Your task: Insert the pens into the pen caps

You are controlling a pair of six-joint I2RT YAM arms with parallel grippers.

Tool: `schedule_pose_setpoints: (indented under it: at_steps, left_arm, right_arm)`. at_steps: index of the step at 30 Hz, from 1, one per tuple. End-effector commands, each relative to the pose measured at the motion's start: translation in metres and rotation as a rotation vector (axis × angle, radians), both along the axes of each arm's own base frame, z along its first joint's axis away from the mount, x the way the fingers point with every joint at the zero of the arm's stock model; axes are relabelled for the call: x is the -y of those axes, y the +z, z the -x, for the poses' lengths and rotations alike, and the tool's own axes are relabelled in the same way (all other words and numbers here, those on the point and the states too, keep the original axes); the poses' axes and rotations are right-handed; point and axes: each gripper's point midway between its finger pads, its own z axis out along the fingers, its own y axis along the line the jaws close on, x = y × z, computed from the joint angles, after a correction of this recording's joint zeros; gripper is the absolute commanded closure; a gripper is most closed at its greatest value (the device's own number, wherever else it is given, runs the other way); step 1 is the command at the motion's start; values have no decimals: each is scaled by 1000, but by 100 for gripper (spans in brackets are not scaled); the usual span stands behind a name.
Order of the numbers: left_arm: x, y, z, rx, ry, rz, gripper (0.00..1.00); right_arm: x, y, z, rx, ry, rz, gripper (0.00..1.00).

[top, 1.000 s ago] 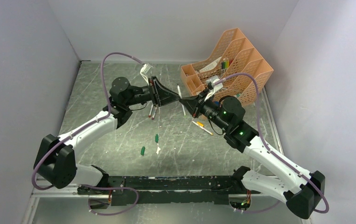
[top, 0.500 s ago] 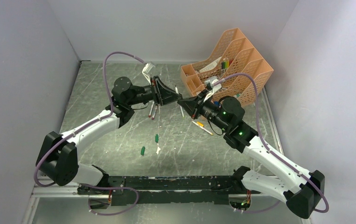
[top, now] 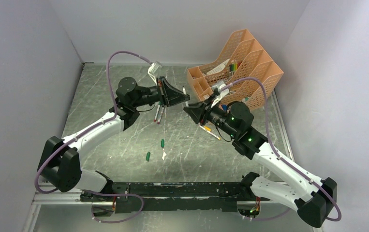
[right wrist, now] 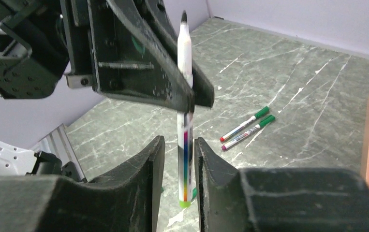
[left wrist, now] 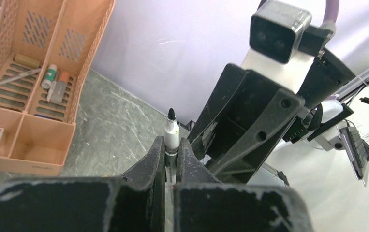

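Clamping a pen (left wrist: pixel 171 128) in the left gripper (left wrist: pixel 171 150), jaws closed tight on it, above the far middle.
Straddling its lower end with the right gripper (right wrist: pixel 179 142), jaws slightly parted; leaving two pen caps (top: pixel 162 142) loose, nearer.

white pen (right wrist: pixel 185 145) with rainbow stripe, dark green caps (top: pixel 162 142), peach tray (top: pixel 257 72), grey marbled table (top: pixel 100 92)

We saw plain pale walls (top: pixel 182 29) closing three sides of a grey-green marbled tabletop (top: pixel 95 82), with an orange rack (top: pixel 257 50) at upper right.
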Motion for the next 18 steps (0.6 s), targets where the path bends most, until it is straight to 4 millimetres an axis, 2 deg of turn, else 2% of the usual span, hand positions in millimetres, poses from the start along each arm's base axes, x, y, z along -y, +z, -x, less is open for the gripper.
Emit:
schedule_pose_setpoints:
  at_steps: [1,3,7,12,15,18]
  left_arm:
    - [-1,29,-1,90,27,21,93]
    - [-1,31,-2,94,27,20,93]
    - [0,35,-2,97,17,28,93]
    - [1,33,3,86,-13,32,93]
    - [0,32,7,77,-29,44,92]
    - [0,31,12,80,-35,53,80]
  right_arm:
    - [2,-10,9,-16,24,15,70]
    - [3,-13,11,-20,22,16,69]
    - [5,-19,12,-29,18,31,79]
    - [5,-17,12,-22,21,23,100]
    - [2,-14,13,-16,32,0,100]
    - [-2,-11,13,-12,49,-38,100]
